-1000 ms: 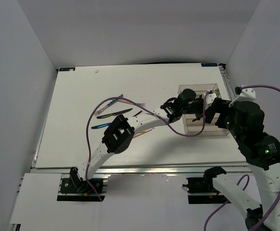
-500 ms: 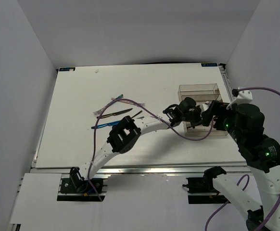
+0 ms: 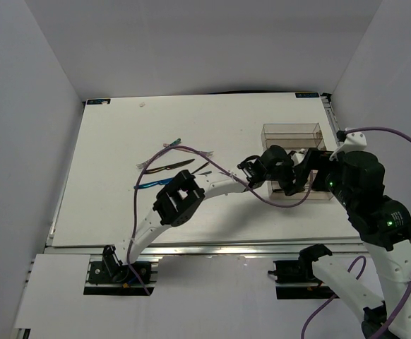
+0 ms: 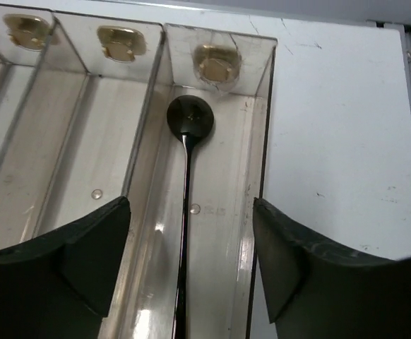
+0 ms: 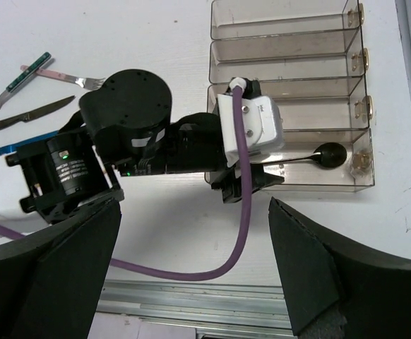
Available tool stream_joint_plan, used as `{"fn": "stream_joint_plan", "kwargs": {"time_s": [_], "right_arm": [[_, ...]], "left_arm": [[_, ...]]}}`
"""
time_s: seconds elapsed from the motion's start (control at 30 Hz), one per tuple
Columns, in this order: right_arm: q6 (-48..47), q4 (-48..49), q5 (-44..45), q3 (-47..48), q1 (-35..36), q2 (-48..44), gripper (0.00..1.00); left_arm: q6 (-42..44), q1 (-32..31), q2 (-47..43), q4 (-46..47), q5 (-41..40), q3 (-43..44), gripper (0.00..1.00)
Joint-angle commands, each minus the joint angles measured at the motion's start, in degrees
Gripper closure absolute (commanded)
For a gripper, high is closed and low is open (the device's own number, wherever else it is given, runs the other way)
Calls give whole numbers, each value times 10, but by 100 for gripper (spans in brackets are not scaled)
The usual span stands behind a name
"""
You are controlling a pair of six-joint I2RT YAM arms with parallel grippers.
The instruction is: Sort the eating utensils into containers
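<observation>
though apart, spoon [image 4: 190, 119] under left gripper [image 4: 189, 233]

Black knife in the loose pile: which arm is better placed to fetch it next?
Left. The left gripper is open and empty, the black spoon already lying in the tray, and the black knife lies on its side of the table. The right gripper would have to reach across the left arm.

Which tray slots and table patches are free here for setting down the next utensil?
Free: the other visible compartments of the clear brownish plastic tray, away from the one holding the black spoon, and the far white table between the tray and the loose cutlery cluster. Crowded: the spoon's compartment, with the open left tool over it.
</observation>
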Motion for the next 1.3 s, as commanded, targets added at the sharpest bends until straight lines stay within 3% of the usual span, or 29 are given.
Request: {"fn": "stream_joint_plan", "kwargs": {"time_s": [0.0, 0.03, 0.13, 0.23, 0.4, 0.53, 0.63, 0.8, 1.0, 1.17, 1.27], "right_arm": [[0, 14, 5, 35, 3, 1, 11], [1, 16, 7, 37, 3, -2, 11], [7, 28, 2, 33, 3, -7, 11], [15, 46, -29, 12, 3, -7, 11], [31, 111, -84, -37, 3, 13, 11], [53, 165, -182, -81, 3, 87, 11], [70, 198, -190, -100, 17, 134, 11], [76, 243, -198, -127, 38, 153, 11], [62, 236, -185, -152, 38, 137, 11], [49, 221, -173, -165, 39, 120, 11], [43, 216, -169, -169, 38, 111, 11]], "left_arm": [[-36, -2, -99, 46, -59, -16, 18], [-44, 0, -118, 45, -103, -24, 2], [-80, 16, -183, 35, -181, -61, 2], [-154, 54, -254, 18, -300, -152, 2], [-300, 145, -415, -164, -533, -286, 2], [-398, 229, -509, -301, -608, -380, 2], [-343, 274, -560, -301, -554, -461, 2], [-209, 274, -513, -316, -452, -448, 2], [-158, 274, -401, -368, -347, -366, 35], [-152, 275, -349, -375, -284, -341, 43], [-153, 275, -339, -361, -271, -343, 53]]}}
